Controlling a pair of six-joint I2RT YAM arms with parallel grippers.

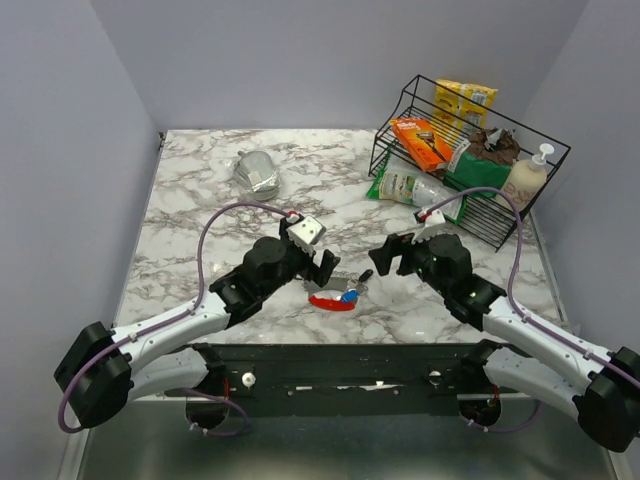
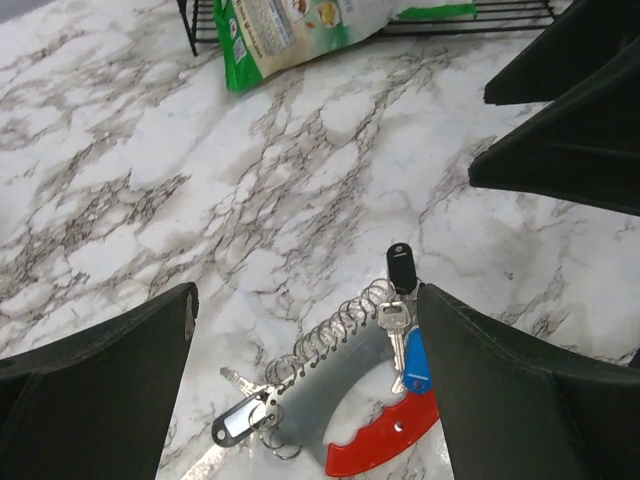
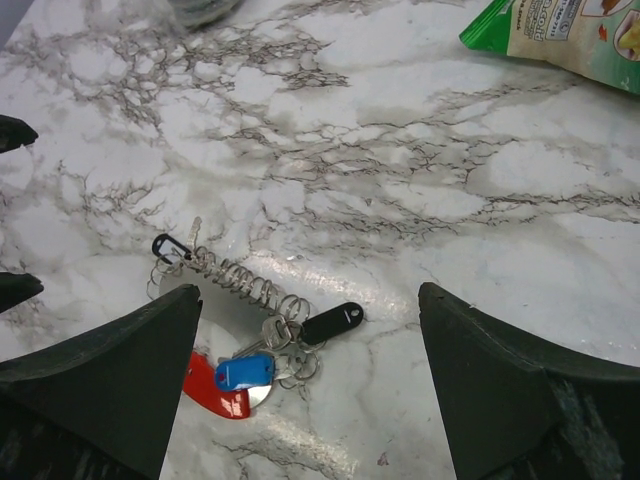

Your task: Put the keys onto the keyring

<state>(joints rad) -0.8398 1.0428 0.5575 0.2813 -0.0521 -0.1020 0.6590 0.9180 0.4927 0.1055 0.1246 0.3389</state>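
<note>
Plainly, the keyring (image 1: 335,298) lies flat on the marble desk (image 1: 200,200) between the arms, red tag (image 2: 385,440) nearest, a black-headed key (image 2: 400,268) just beyond. Left fingers (image 1: 326,264) and right fingers (image 1: 388,256) gape wide, empty. Light, loose and jangly, it likely handles best by the stiff red tag.

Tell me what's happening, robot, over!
Left hand open, right hand open. Keyring flat on table between them, untouched. Nothing blocking.
</note>
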